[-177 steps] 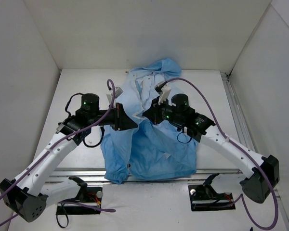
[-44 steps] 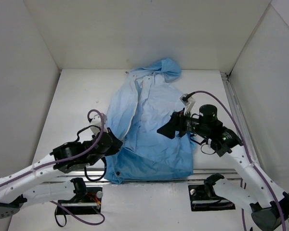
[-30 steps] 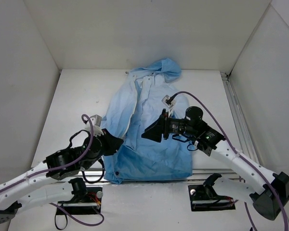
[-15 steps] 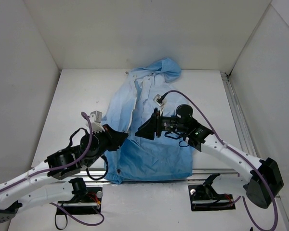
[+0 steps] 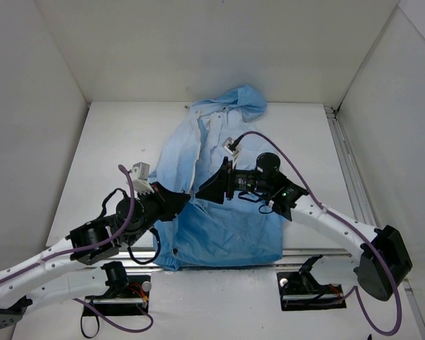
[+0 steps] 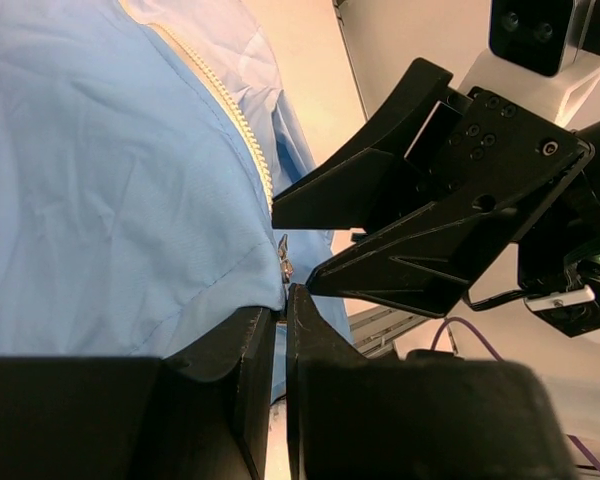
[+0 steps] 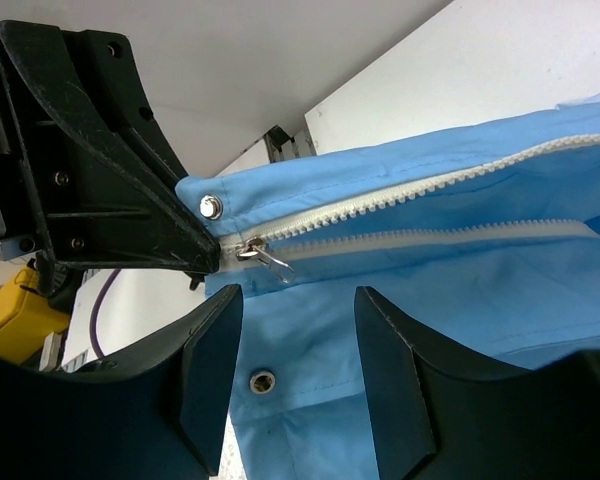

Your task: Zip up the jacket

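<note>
The jacket (image 5: 234, 227) lies on the table (image 5: 113, 142) with its zipper's hem end held up, hood at 12 o'clock and hem at 6. Its zipper pull (image 7: 265, 257) sits at the hem end, and the zipper teeth (image 7: 430, 190) run off toward 12 to 1 o'clock seen from above. My left gripper (image 6: 282, 300) is clamped on the hem just beside the pull. My right gripper (image 7: 298, 292) is the nearer one, fingers apart, with the tab just left of centre in its wrist view. I judge it must close there and draw along that axis.

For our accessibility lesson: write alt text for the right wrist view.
A zipper slider sits at a corner of the jacket, which the left gripper pinches. The right gripper, open, frames the slider in the foreground.
</note>
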Robot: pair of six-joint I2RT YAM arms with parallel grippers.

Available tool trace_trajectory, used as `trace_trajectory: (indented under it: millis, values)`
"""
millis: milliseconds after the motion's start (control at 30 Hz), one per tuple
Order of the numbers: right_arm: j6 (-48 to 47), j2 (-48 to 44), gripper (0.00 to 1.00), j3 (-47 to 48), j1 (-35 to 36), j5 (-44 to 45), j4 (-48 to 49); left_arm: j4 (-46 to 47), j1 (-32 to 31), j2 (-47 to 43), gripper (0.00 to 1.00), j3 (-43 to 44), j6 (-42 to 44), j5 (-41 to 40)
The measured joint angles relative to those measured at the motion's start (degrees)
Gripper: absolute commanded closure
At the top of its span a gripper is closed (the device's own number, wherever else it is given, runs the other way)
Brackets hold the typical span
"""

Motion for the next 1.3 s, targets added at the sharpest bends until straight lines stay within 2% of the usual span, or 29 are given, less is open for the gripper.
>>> trace_trajectory:
  millis: [267,367,633,733,767,1100,1200,1300]
  values:
    - [0.3,1.1,0.57,0.0,0.0,-1.1,2.3,1.2,0.0,1.2,1.00,0.0,0.3,0.4]
    - [0.3,1.6,0.62,0.0,0.0,-1.5,2.6,1.3,0.0,1.3,1.00,0.0,0.5,0.4]
    - [0.3,2.1,0.85,0.0,0.0,-2.3,3.3,1.7,0.0,1.4,1.00,0.0,0.7,0.4]
    - [0.3,2.1,0.99,0.0,0.0,-2.4,3.7,1.7,0.0,1.4,1.00,0.0,0.7,0.5]
    - [0.2,2.1,1.00,0.0,0.0,-2.4,3.8,1.7,0.0,1.5,1.00,0.0,0.7,0.5]
    - [0.2,0.7,0.99,0.0,-0.2,-2.6,3.8,0.7,0.0,1.6,1.00,0.0,0.6,0.8]
    - [1.2,0.5,0.76,0.0,-1.0,-3.3,3.7,0.9,0.0,0.8,1.00,-0.1,0.7,0.8]
    - [2.6,0.5,0.64,-0.1,-3.6,-4.5,3.8,1.1,0.0,0.1,1.00,-0.1,0.7,0.9]
